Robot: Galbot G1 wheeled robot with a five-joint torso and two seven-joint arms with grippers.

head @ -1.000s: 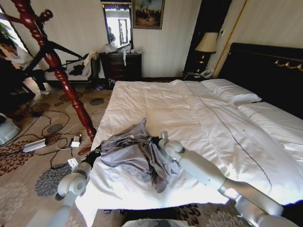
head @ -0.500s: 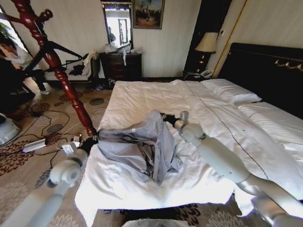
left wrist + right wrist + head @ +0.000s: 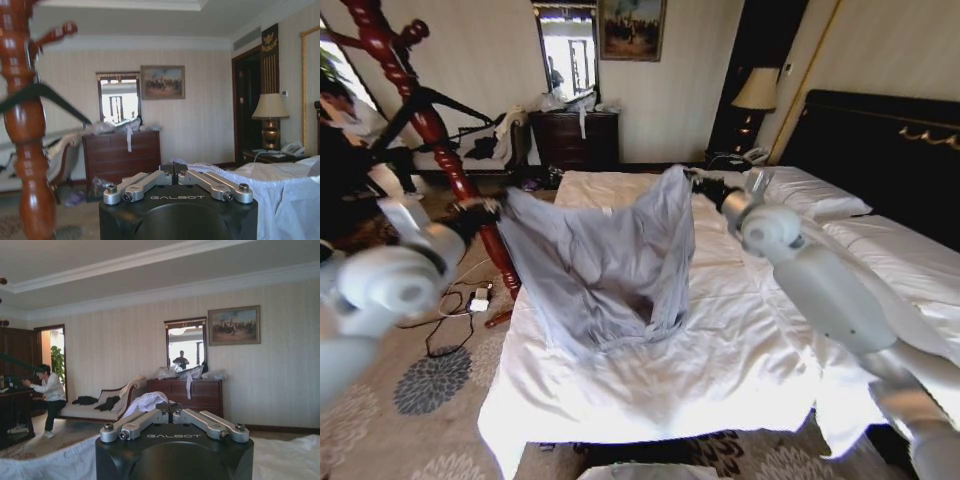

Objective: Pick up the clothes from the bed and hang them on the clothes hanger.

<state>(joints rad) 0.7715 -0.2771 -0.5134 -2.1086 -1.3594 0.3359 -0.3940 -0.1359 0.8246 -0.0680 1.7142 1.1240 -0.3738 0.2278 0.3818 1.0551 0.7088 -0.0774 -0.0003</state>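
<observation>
Bedding of the white bed [image 3: 650, 380] lies below both jaws, and the clothes [image 3: 605, 265] hang stretched between them, the lower hem drooping onto the sheet. Left gripper [image 3: 490, 208] pinches one upper corner, jaws closed on fabric; right gripper [image 3: 705, 183] clamps the other, jaws likewise closed on it. Beyond the left jaws stands a red-brown wooden coat stand [image 3: 430, 130] carrying the black clothes hanger [image 3: 42, 97]. Doing this step well likely means keeping both grips level and taut, lifting the hem off the sheet before carrying the garment toward the hanger.
</observation>
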